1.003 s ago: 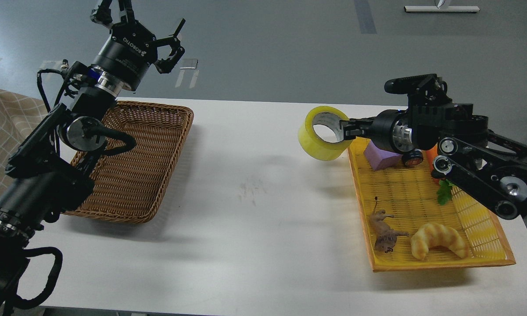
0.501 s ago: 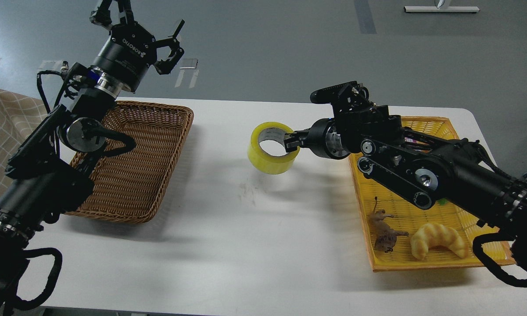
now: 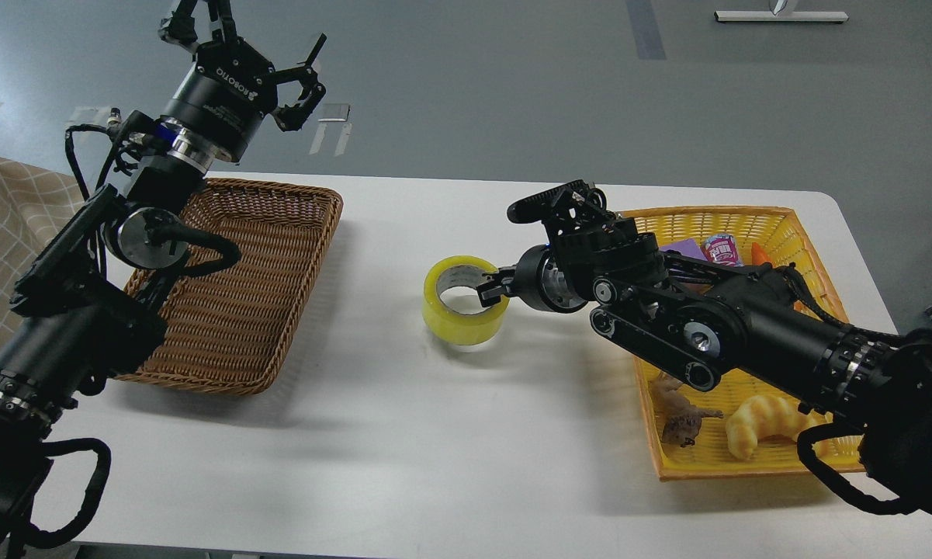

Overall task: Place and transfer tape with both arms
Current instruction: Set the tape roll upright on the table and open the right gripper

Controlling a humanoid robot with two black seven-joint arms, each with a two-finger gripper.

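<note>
The tape (image 3: pixel 458 318), a yellowish translucent roll with a pale core, is at the middle of the white table (image 3: pixel 403 435), low over or resting on it. My right gripper (image 3: pixel 490 289) reaches in from the right and is shut on the roll's right wall, one finger inside the core. My left gripper (image 3: pixel 260 46) is raised high at the upper left, above the far end of the brown wicker basket (image 3: pixel 279 256), fingers spread open and empty.
A yellow tray (image 3: pixel 745 466) at the right holds a croissant toy (image 3: pixel 772 423), a small animal figure (image 3: pixel 679 419), a purple block (image 3: pixel 687 248), a small can (image 3: pixel 719 247) and a carrot (image 3: pixel 760 253). A checked cloth (image 3: pixel 0 225) lies at the left edge.
My right arm has carried the tape from above the tray's left edge leftward and down to the table's middle. The left arm has not moved.
</note>
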